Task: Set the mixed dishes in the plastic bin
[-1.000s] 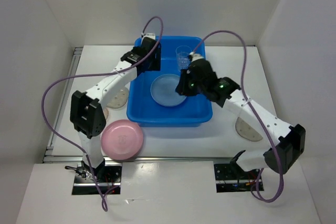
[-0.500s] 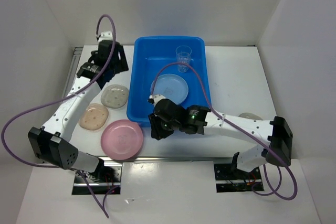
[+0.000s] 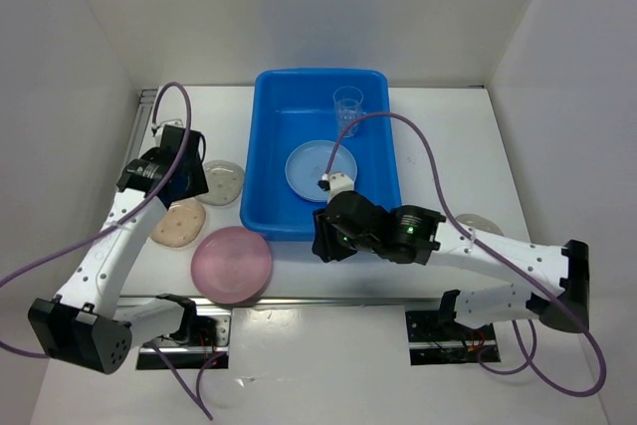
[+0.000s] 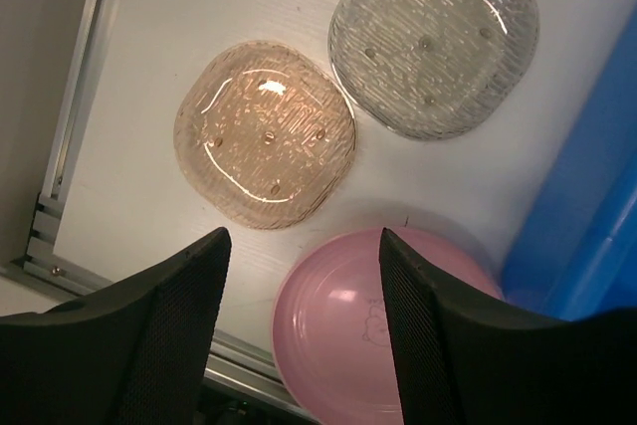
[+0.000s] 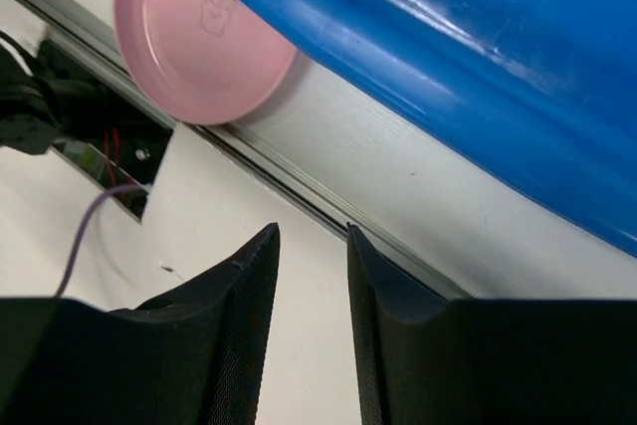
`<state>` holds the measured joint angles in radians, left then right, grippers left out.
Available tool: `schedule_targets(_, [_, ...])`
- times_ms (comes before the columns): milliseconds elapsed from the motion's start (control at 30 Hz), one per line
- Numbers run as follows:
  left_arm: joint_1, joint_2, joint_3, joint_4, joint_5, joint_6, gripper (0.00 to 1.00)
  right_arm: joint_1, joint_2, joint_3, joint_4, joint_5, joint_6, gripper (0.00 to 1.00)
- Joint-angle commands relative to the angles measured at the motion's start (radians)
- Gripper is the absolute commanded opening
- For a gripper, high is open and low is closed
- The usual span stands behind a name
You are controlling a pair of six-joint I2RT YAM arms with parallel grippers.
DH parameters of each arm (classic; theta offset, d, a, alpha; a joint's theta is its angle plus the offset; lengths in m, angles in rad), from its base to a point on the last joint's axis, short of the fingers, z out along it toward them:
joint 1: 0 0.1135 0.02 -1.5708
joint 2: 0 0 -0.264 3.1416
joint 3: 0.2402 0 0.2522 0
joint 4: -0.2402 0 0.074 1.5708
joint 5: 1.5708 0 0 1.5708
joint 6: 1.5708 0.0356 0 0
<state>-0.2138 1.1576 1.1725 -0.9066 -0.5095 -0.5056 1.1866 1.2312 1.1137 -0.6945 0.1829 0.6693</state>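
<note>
Bin: blue tub on the white table; every place below is given from it.
Blue plate: lies flat on the bin's floor, near the middle.
Cup: clear and upright, inside the bin by its far wall, toward the right.
Pink plate: on the table outside the bin, off its near left corner and close to the wall.
Grey plate: on the table just left of the bin, speckled, lying flat.
Beige plate: left of the bin, on the far side of the grey plate from it. The 2 rims are just beside each other; I cannot tell whether they touch.
Pale plate: on the table right of the bin, mostly hidden by the right arm.
Left pincer: hangs left of the bin above the 3 plates there. It is spread wide and holds nothing, with the pink plate's rim showing between the fingers.
Right pincer: outside the bin's near wall, short of the table's near edge. Only a narrow gap separates the fingers, and nothing is between them.
</note>
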Motion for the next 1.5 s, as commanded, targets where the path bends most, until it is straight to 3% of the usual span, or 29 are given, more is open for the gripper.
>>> schedule_targets(0, [0.017,0.023,-0.014,-0.055,0.040,-0.036,0.69,0.008,-0.062,0.048,-0.053,0.075,0.033,0.39])
schedule_targets(167, [0.017,0.100,0.027,-0.112,0.046,-0.097,0.69,0.008,-0.137,0.038,-0.092,0.111,0.082,0.39])
schedule_targets(200, [0.017,0.111,0.027,-0.112,0.081,-0.097,0.73,0.008,-0.147,0.038,-0.114,0.125,0.082,0.39])
schedule_targets(267, [0.017,0.085,0.015,-0.095,0.170,-0.146,0.73,0.008,-0.177,0.038,-0.125,0.136,0.092,0.40])
schedule_targets(400, [0.017,-0.016,-0.123,-0.037,0.327,-0.307,0.69,0.008,-0.210,0.029,-0.164,0.158,0.113,0.40])
schedule_targets(467, [0.017,-0.042,-0.189,-0.037,0.310,-0.344,0.69,0.008,-0.231,0.029,-0.175,0.158,0.113,0.40])
schedule_targets(633, [0.017,-0.064,-0.163,-0.077,0.273,-0.445,0.69,-0.001,-0.240,0.029,-0.206,0.167,0.113,0.40])
schedule_targets(967, [-0.004,-0.187,-0.290,-0.158,0.332,-0.596,0.63,-0.001,-0.279,0.029,-0.258,0.176,0.113,0.42])
schedule_targets(1167, [-0.013,-0.076,-0.290,-0.138,0.295,-0.605,0.63,-0.001,-0.279,0.029,-0.247,0.167,0.093,0.42])
schedule_targets(1267, [-0.013,0.003,-0.290,-0.089,0.295,-0.584,0.63,-0.001,-0.256,0.014,-0.188,0.087,0.069,0.31])
schedule_targets(1467, [-0.022,0.154,-0.281,-0.026,0.263,-0.547,0.63,-0.001,-0.237,-0.106,-0.099,-0.048,0.085,0.31])
